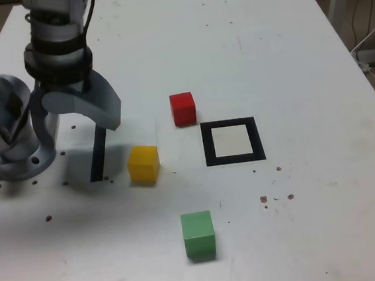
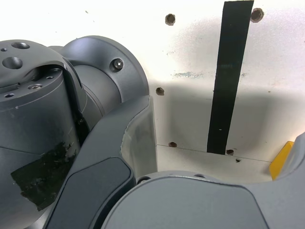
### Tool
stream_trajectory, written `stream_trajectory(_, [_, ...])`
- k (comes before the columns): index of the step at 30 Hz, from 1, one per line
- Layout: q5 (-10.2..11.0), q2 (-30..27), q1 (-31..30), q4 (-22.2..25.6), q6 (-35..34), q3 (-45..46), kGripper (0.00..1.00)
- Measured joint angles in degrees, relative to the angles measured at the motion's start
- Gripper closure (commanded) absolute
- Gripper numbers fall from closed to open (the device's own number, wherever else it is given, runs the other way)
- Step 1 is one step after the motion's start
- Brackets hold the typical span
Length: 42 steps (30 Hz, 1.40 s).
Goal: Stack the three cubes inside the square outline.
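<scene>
Beside the black strip (image 1: pixel 98 153), the gripper (image 1: pixel 83 124) hangs wide open and empty; yellow cube (image 1: pixel 143 164) looks light, rigid, easiest pinched across two flat sides.

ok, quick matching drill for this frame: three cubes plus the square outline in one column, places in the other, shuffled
Things:
1. red cube
2. yellow cube
3. green cube
4. square outline

Places, in the exterior view:
A. nearest the bottom edge, alone on the table
B. empty, pale centre bare
C. just off the outline's upper left corner
D. beside the thin black strip, closest to the gripper

Pairs: 1-C, 2-D, 3-A, 4-B
</scene>
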Motion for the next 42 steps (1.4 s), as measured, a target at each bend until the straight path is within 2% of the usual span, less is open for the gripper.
stream_trajectory(7, [0.03, -0.3, 0.0, 0.49, 0.0, -1.48, 0.0])
stream_trajectory(19, [1.88, 0.56, 0.11, 2.27, 0.27, -10.23, 0.0])
stream_trajectory(26, [2.22, 3.72, 1.67, 2.41, 0.84, -17.59, 0.0])
stream_trajectory(29, [2.77, 7.05, 3.07, 2.49, 1.46, -20.92, 0.0])
stream_trajectory(37, [3.48, 15.75, 6.78, 1.37, 3.26, -24.87, 0.01])
stream_trajectory(42, [3.12, 18.78, 8.78, 0.51, 4.47, -25.87, 0.01])
